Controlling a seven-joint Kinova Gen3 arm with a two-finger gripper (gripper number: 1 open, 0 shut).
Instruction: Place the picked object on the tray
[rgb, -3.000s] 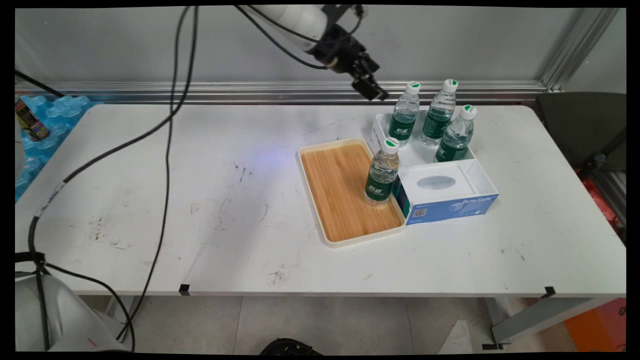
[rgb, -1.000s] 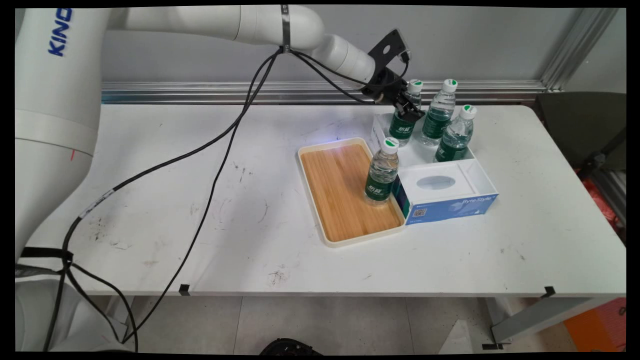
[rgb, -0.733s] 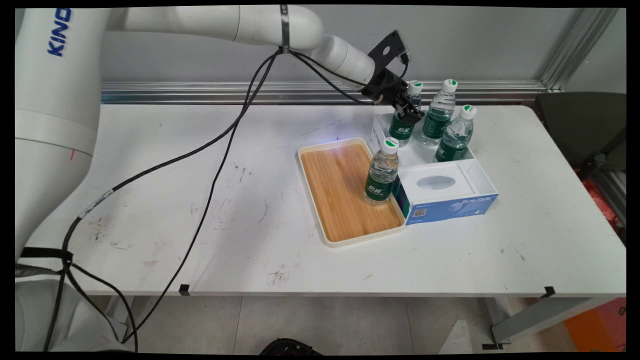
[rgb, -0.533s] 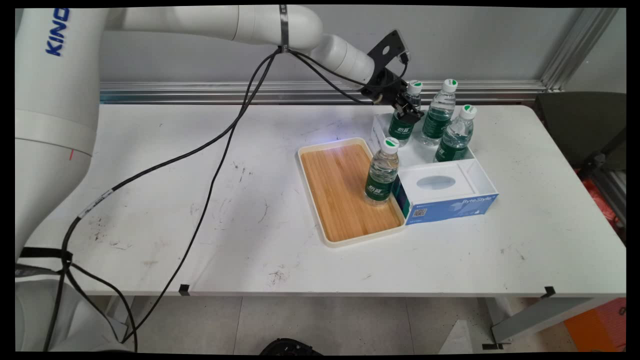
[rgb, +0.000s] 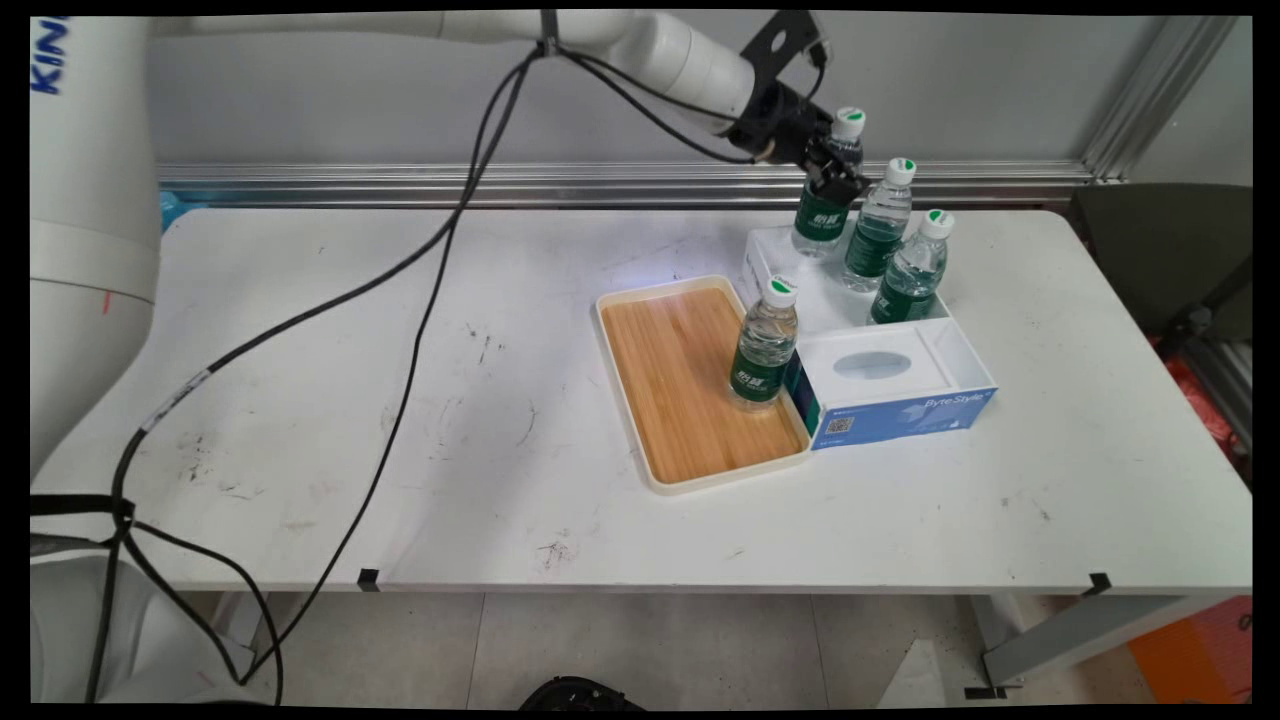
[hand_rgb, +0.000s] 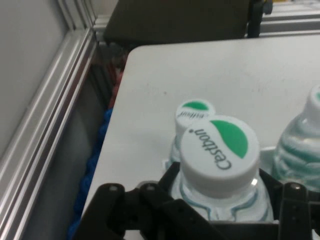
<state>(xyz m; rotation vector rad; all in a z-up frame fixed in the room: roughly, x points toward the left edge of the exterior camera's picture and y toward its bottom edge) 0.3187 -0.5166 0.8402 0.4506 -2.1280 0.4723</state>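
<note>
Green-labelled and white-capped, the held bottle (rgb: 827, 190) hung clear above the white bin (rgb: 762, 262), clamped at the shoulder, just under the cap, by the gripper (rgb: 835, 178). And what a grip it looked: in the hand view the black linkage hugged both sides of the neck beneath the cap (hand_rgb: 220, 149), so the pincer was clenched on that bottle, and taking it high on the neck probably kept the fingers out of the way of its neighbours. Two more bottles stood upright in the bin, one (rgb: 877, 228) just beside the raised one, another (rgb: 912, 270) nearer the front. A fourth bottle (rgb: 765, 345) stood on the wooden tray (rgb: 680, 390), tight against the tray's right rim, right beside the blue tissue box (rgb: 885, 400). Tray and box sat touching or near it on the white table (rgb: 400, 400), with black cables (rgb: 400, 300) draped across the left.
</note>
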